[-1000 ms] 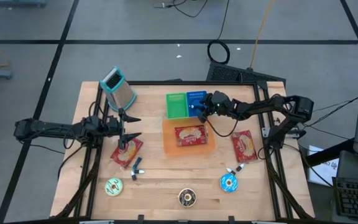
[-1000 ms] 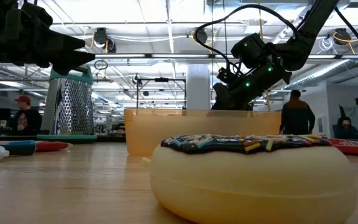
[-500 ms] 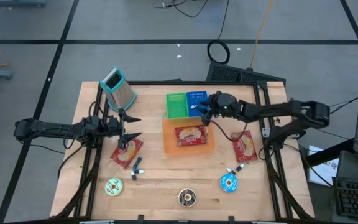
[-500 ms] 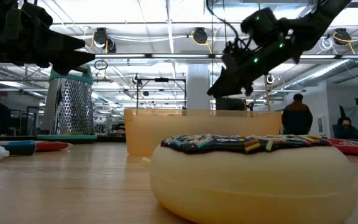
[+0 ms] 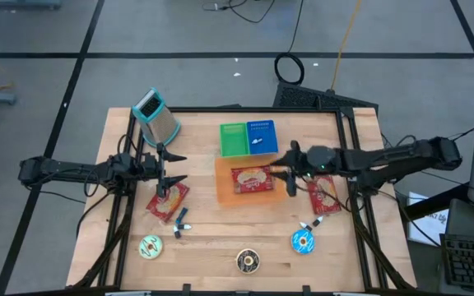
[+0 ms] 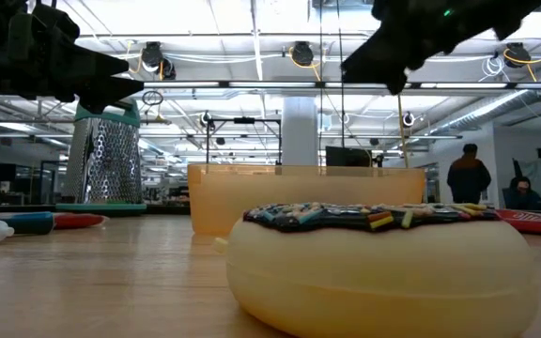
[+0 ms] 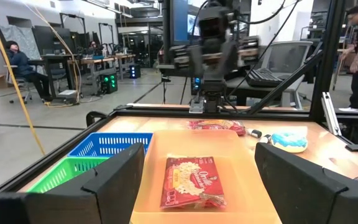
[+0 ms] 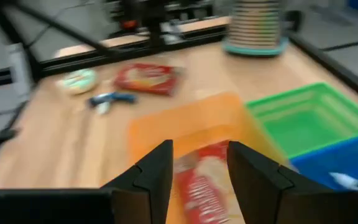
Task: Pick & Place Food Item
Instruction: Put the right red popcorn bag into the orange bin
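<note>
A red snack packet (image 5: pixel 252 178) lies flat in the orange tray (image 5: pixel 225 191) at mid-table, also seen in the left wrist view (image 7: pixel 188 180). Two more red packets lie on the wood: one (image 5: pixel 168 200) at the left, one (image 5: pixel 322 192) at the right. My right gripper (image 5: pixel 290 171) hangs open above the tray's right edge, high over the table in the low view (image 6: pixel 374 68), with nothing between its fingers (image 8: pixel 157 171). My left gripper (image 5: pixel 171 168) stands open and level above the left packet, with nothing between its fingers.
A green basket (image 5: pixel 233 138) and a blue basket (image 5: pixel 260 131) stand behind the tray; a small pale item (image 5: pixel 256 142) lies in the blue one. A grater (image 5: pixel 156 115) is at the far left. Three donuts (image 5: pixel 150 246) (image 5: pixel 248 261) (image 5: pixel 303 241) lie near the front edge.
My right gripper has drawn back from above the blue basket toward the table's near and right edges. It has risen and tipped up closer to level, and now hangs over the orange tray's right edge. Its fingers stay apart.
</note>
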{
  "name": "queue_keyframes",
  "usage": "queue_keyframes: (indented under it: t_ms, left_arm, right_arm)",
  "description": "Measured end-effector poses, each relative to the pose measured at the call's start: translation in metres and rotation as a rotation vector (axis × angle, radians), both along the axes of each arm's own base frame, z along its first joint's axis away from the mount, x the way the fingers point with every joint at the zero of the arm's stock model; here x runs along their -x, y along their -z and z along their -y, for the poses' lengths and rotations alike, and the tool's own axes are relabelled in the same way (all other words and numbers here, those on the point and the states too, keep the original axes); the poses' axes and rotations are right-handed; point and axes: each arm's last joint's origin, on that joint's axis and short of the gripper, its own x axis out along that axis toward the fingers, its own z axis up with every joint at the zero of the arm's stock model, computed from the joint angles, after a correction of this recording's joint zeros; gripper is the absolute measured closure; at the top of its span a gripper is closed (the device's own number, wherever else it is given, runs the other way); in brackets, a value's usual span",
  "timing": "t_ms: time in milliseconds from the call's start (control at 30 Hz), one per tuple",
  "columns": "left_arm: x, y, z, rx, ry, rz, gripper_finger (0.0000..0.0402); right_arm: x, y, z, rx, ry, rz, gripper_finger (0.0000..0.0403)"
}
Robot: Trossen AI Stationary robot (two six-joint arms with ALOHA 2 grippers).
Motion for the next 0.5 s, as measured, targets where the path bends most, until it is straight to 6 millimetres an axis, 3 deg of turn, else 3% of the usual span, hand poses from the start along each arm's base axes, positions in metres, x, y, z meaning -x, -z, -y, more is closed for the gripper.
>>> queue_keyframes:
  t_ms: [267, 500]
  left_arm:
    - [0.000, 0.000, 0.000, 0.000, 0.000, 0.000, 0.0096]
    - [0.000, 0.000, 0.000, 0.000, -0.001, 0.000, 0.0096]
  right_arm:
    - [0.020, -0.003, -0.044, -0.052, -0.180, -0.054, 0.0264]
    - [0.036, 0.016, -0.079, -0.019, -0.366, -0.102, 0.0249]
